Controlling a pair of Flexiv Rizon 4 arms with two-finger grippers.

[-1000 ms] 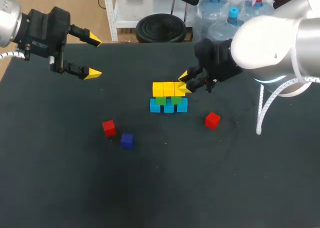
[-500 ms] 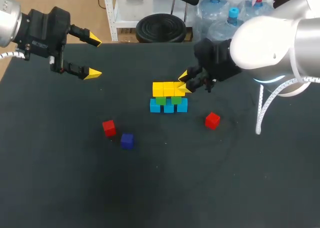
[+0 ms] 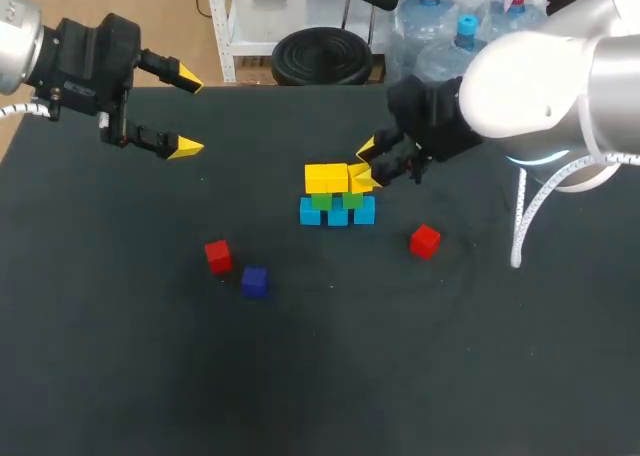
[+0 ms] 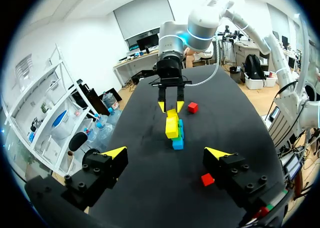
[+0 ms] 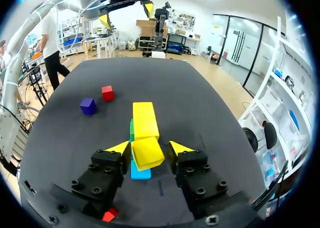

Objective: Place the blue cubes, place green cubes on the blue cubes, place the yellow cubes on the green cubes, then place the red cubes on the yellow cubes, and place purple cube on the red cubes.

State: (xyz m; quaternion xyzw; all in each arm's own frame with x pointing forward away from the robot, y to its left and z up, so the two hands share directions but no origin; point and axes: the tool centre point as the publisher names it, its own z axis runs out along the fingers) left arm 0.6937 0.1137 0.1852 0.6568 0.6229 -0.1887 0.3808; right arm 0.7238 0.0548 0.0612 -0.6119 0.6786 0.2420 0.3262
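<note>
At 3 o'clock end of yellow row: level tilted yellow cube, let go in rt pincer, fingers opening.

The stack sits mid worktop. The right hand crowds its right end, opening around a tilted yellow cube. Left and near sides of the stack are open. Front-left, a red cube and purple cube sit close, tight gap between. The other red cube, right of the stack, is clear all round. Far left, the left hand hangs spread, well clear.

left end effector: fingers wide apart, far left | right end effector: opening around tilted yellow cube
</note>
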